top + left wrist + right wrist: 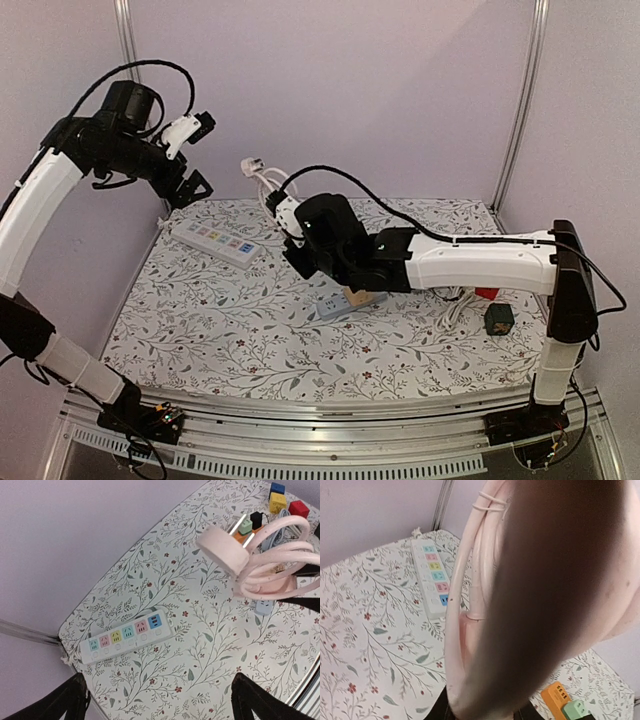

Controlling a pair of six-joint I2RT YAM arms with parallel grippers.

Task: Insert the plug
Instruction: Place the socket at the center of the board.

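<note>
Plug (222, 550) looks light and rigid, its coiled cable (280, 555) springy; the right pincer (283, 208) pinches that cable, right of the strip (125, 637). Left pincer (160, 705) is spread. The plug's round body seems the firmest hold.

A blurred dark shape (545, 605) filled much of the right wrist view, with the jaw tips still showing at the bottom edge. The pink cable coil (280, 565) ran off the left wrist view's right edge. The right arm (470, 262) covered part of the small power strip (332, 305).
</note>
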